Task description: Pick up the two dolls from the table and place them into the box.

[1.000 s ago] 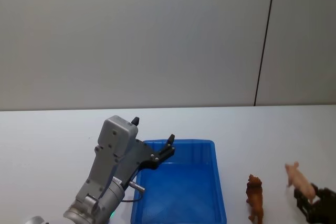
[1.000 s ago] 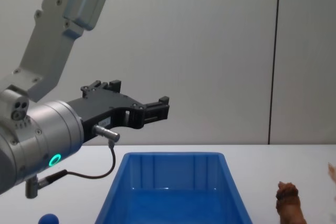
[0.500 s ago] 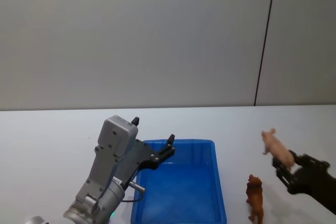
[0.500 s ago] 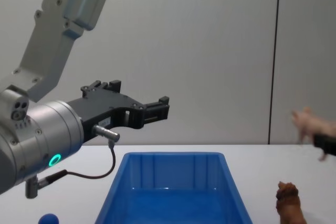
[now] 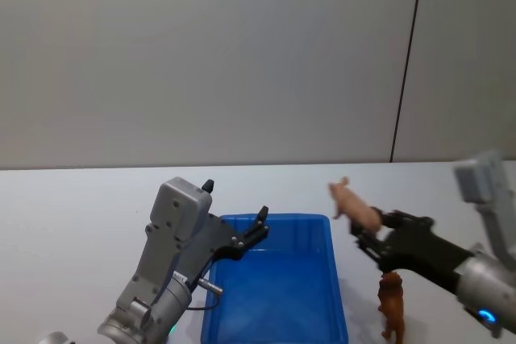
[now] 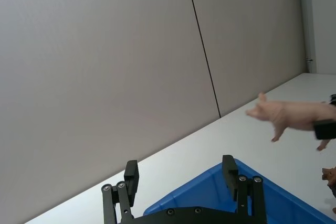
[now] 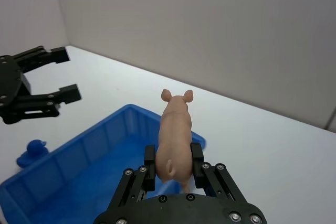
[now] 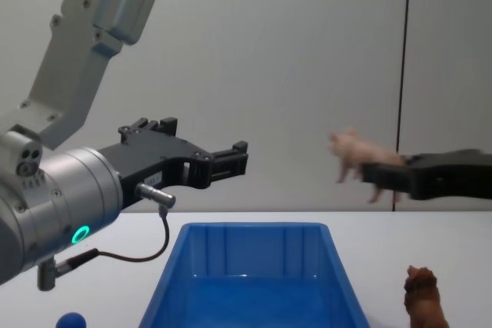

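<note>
Lower right of the head view, the right gripper (image 5: pixel 371 235) pinches the pink pig (image 5: pixel 353 203) by its rump, snout aimed left, raised just right of the blue box (image 5: pixel 337 279), whose far-left corner the left gripper (image 6: pixel 179 169) overhangs, fingers spread.

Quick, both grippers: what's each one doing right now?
Left gripper: jaws open, holding nothing.
Right gripper: shut on the pink pig, held in the air.
</note>
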